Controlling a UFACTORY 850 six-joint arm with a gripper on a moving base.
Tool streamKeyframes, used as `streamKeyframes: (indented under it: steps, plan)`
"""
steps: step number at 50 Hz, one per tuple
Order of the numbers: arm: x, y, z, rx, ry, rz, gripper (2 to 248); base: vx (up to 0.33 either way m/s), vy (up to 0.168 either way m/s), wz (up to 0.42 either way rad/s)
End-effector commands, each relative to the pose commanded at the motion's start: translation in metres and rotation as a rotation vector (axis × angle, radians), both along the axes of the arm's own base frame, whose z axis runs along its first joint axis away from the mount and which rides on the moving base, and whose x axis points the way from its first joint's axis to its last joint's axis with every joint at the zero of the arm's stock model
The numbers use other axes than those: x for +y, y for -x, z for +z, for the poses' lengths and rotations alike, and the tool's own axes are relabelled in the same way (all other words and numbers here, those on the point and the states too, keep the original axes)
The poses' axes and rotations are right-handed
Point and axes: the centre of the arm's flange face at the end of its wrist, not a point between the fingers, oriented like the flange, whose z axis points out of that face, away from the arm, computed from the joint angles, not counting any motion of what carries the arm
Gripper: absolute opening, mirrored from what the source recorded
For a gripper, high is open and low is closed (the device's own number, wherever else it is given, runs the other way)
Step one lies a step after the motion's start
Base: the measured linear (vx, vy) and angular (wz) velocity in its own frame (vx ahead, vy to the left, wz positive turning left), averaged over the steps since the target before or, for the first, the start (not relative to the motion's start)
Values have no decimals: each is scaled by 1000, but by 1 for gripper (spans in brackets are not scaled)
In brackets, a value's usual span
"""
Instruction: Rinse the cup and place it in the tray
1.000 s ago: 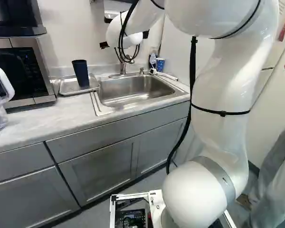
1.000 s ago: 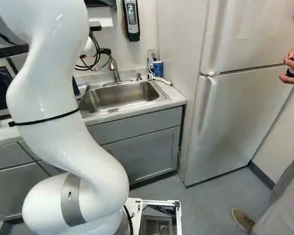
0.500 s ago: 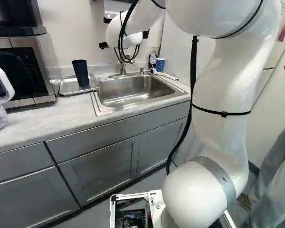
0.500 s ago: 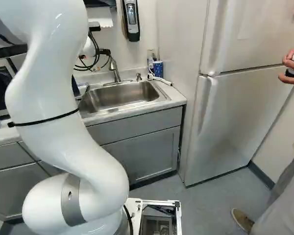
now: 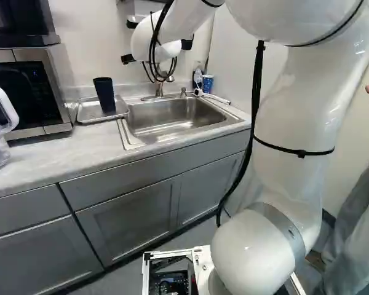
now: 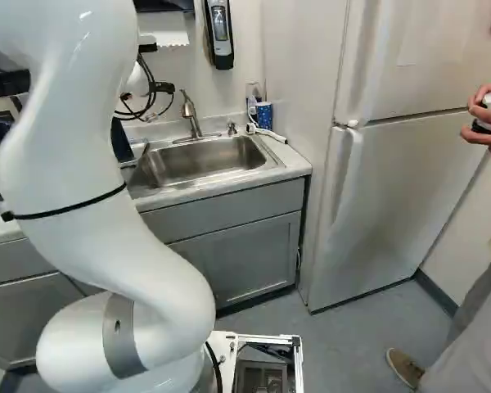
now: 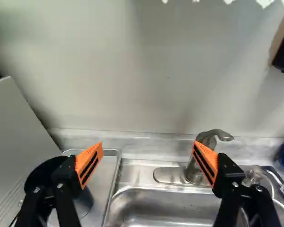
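Surface: a pale, marbled countertop (image 5: pixel 49 158) is spreading ahead of and below the gripper (image 5: pixel 128 59); grey panelled cabinets (image 5: pixel 135 212) are sitting under it.
Room: a plain off-white wall (image 7: pixel 118 71) is rising ahead of the gripper; a pale fridge (image 6: pixel 393 188) is standing off to its right.
Sink: brushed steel basin (image 6: pixel 196 160), rounded corners, lying below the gripper; curved metal faucet (image 7: pixel 194 170) rising behind it.
Cup: dark blue, tapered, standing in a shallow rectangular metal tray (image 7: pixel 109 175), ahead and to the gripper's left.
Gripper: opening wide, orange pads (image 7: pixel 90 163) standing well apart.
Hidden: a finger is partly covering the cup; the faucet's base is showing only partly.Surface: pale, marbled countertop (image 5: pixel 49 158) is spreading ahead of and below the black two-finger gripper (image 5: pixel 128 59); grey panelled cabinets (image 5: pixel 135 212) are sitting under it.
Room: plain off-white wall (image 7: pixel 118 71) is rising ahead of the gripper; pale, smooth fridge (image 6: pixel 393 188) is standing off to its right.
Sink: brushed steel basin (image 6: pixel 196 160), rounded corners, is lying below the gripper; curved metal faucet (image 7: pixel 193 172) is rising behind it.
Cup: dark blue, tapered cup (image 5: pixel 104 93) is standing in shallow rectangular metal tray (image 5: pixel 83 113), ahead and to the gripper's left.
Gripper: is standing open, orange pads (image 7: pixel 90 163) well apart.
Hidden: fingers are partly covering cup and faucet in the wrist view.
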Motion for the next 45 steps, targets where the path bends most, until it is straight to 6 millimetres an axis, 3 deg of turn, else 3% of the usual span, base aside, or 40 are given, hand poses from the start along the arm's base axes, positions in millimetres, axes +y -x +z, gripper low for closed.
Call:
streamKeyframes:
  steps: [45]
  plan:
    - [-9,75,-14,182,93,28,247,0,0,0]
